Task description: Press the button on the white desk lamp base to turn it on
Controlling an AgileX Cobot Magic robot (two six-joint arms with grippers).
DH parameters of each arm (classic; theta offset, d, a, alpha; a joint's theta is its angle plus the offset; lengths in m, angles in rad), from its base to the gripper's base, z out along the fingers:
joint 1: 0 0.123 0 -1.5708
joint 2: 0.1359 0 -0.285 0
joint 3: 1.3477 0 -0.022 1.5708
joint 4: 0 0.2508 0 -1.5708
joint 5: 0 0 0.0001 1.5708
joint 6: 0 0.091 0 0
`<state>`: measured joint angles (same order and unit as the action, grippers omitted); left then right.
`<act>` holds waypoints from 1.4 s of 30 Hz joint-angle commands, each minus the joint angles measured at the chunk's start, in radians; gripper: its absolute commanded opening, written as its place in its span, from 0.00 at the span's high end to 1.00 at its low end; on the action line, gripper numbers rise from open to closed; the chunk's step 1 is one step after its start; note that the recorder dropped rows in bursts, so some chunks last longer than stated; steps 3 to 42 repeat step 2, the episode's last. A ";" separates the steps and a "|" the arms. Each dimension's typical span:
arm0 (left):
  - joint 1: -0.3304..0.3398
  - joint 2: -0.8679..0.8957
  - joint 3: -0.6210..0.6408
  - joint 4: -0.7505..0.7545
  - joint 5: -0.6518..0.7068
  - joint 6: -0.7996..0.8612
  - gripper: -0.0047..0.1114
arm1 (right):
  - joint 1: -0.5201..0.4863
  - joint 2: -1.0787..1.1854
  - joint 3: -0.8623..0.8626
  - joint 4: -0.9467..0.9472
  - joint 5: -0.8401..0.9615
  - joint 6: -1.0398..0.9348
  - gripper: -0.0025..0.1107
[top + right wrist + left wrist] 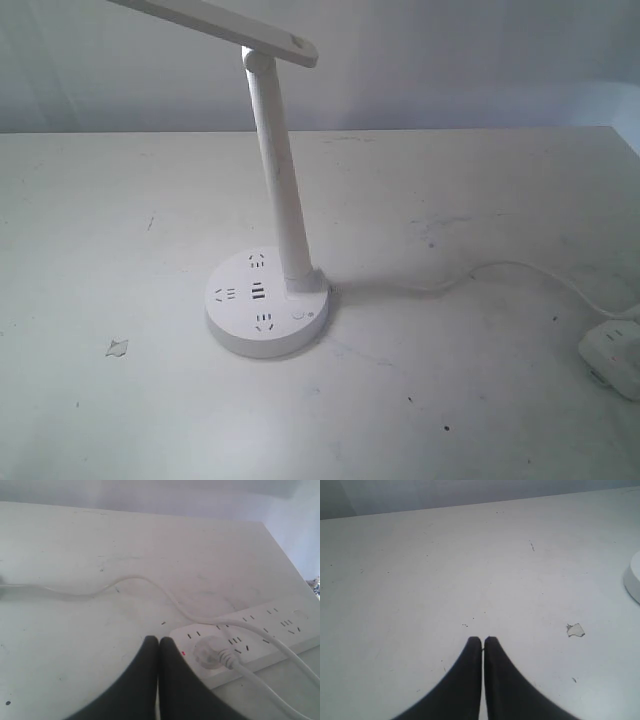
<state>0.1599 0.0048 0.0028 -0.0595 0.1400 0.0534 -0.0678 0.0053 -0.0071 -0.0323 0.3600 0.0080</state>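
Observation:
The white desk lamp base (pixel 266 304) is a round flat disc in the middle of the exterior view, with socket groups, USB slots and a white stem (pixel 282 180) rising from it. The button (pixel 298 315) sits on the disc's front right, a small ringed circle. Neither gripper shows in the exterior view. My left gripper (pixel 482 640) is shut with nothing in it, over bare table; an edge of the base (pixel 633 577) shows at that view's side. My right gripper (pixel 158 640) is shut and empty, beside the power strip (pixel 250 640).
A white cord (pixel 500 272) runs from the base to the power strip (pixel 612 355) at the exterior view's right edge. A white plug (pixel 210 651) sits in the strip. A small scrap (pixel 117 348) lies on the table left of the base. The lamp head (pixel 225 25) overhangs at top.

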 commanded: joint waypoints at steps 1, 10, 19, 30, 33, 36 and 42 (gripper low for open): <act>0.000 -0.005 -0.003 -0.008 -0.008 -0.002 0.95 | -0.003 -0.005 0.007 0.002 -0.011 -0.008 0.98; 0.000 -0.005 -0.003 -0.008 -0.008 -0.002 0.95 | -0.003 -0.005 0.007 0.002 -0.011 -0.008 0.98; 0.000 -0.005 -0.003 -0.008 -0.008 -0.002 0.95 | -0.003 -0.005 0.007 0.002 -0.011 -0.008 0.98; 0.000 -0.005 -0.003 -0.008 -0.008 -0.002 0.95 | -0.003 -0.005 0.007 0.002 -0.011 -0.008 0.98; 0.000 -0.005 -0.003 -0.008 -0.008 -0.002 0.95 | -0.003 -0.005 0.007 0.002 -0.011 -0.008 0.98; 0.000 -0.005 -0.003 -0.008 -0.008 -0.002 0.95 | -0.003 -0.005 0.007 0.002 -0.011 -0.008 0.98; 0.000 -0.005 -0.003 -0.008 -0.008 -0.002 0.95 | -0.003 -0.005 0.007 0.002 -0.011 -0.008 0.98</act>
